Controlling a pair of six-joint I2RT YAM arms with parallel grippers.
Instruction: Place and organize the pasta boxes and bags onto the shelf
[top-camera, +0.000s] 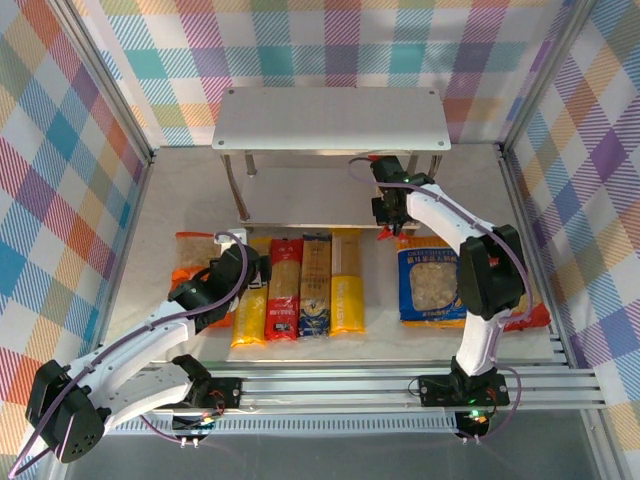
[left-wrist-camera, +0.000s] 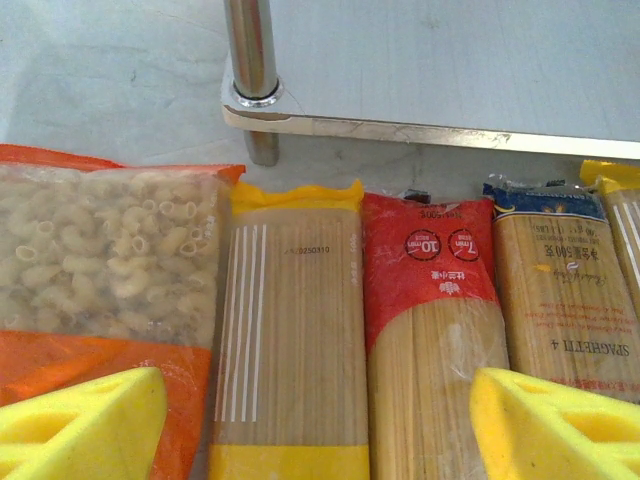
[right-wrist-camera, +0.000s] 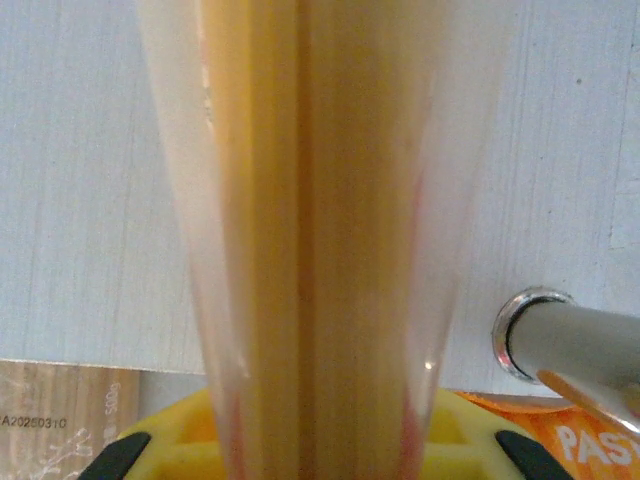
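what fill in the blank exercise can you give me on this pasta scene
1. The narrow pack between the orange bag and the red pack is coloured ___.
2. The left end effector has its jaws ___.
3. The spaghetti pack is gripped by the ___ end effector.
4. ___ narrow packs lie side by side on the table, in front of the shelf.
Missing words: yellow; open; right; four.

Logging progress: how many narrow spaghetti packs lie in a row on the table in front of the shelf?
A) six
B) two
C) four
C: the top view shows a yellow pack, a red pack, a tan pack and a second yellow pack lying side by side.
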